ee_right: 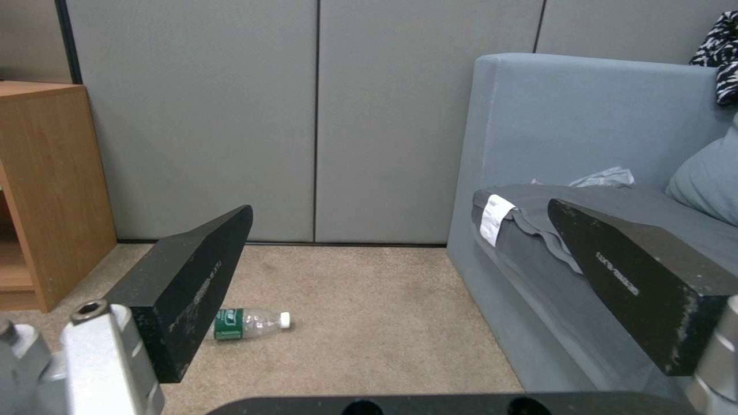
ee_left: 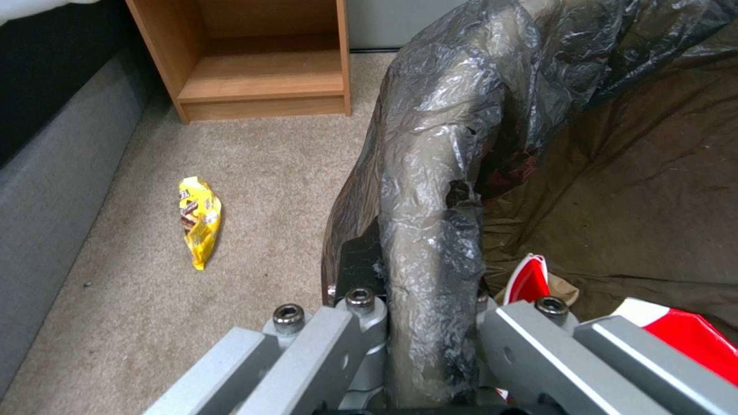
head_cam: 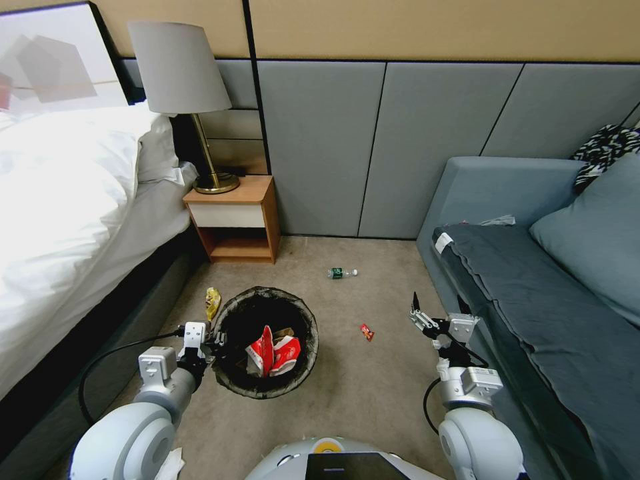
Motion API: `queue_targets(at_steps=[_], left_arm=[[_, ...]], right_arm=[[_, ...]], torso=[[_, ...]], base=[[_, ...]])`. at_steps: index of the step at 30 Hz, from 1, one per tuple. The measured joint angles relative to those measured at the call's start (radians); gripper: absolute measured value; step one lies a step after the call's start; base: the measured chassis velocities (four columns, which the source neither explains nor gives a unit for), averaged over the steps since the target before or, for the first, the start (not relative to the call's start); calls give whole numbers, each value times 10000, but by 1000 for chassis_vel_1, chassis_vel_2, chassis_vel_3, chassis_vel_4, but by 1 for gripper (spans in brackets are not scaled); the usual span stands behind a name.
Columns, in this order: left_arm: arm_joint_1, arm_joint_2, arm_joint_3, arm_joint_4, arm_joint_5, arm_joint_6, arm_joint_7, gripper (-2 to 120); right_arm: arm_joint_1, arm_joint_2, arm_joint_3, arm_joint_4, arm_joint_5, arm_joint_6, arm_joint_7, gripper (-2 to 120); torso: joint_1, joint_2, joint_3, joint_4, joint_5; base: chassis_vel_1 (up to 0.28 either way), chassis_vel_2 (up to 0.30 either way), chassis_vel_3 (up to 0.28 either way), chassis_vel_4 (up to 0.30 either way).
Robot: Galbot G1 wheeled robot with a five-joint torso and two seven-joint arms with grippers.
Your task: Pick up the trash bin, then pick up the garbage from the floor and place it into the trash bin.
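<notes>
Carpet (head_cam: 373, 387) is carrying everything here, between the bed (head_cam: 60, 220) at 9 o'clock and the sofa (head_cam: 533, 280) at 3 o'clock. A yellow wrapper (head_cam: 212, 301) is lying on the floor just beside the bin (head_cam: 267, 393), at the bin's 10 o'clock, near the nightstand (head_cam: 233, 217).

The left end effector (head_cam: 212, 345) is sitting at the bin's 9 o'clock edge, its fingers (ee_left: 338, 340) pinching the rim with the dark liner (ee_left: 430, 230) squeezed between them. Inside the bin, red-and-white cartons (head_cam: 273, 353) are leaning against brown paper (head_cam: 285, 332).

Between 1 and 2 o'clock from the bin, near the wall panels (head_cam: 320, 147), a green-labelled bottle (head_cam: 341, 273) is lying on its side. A small red wrapper (head_cam: 367, 332) is resting on the carpet at the bin's 3 o'clock, between the bin and the right arm.

The right end effector (head_cam: 437, 310) is hanging above the floor close to the sofa's front edge, its two black fingers (ee_right: 192, 282) spread wide with nothing between them, pointing toward the wall.
</notes>
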Motion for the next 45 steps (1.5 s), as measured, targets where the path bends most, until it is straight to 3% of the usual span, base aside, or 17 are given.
queue_targets(at_steps=[45], left_arm=[[79, -22, 12, 0, -8, -8, -2, 2]], right_arm=[[-45, -54, -107, -18, -43, -8, 108, 100]], torso=[[0, 0, 0, 0, 0]], base=[[0, 0, 0, 0]])
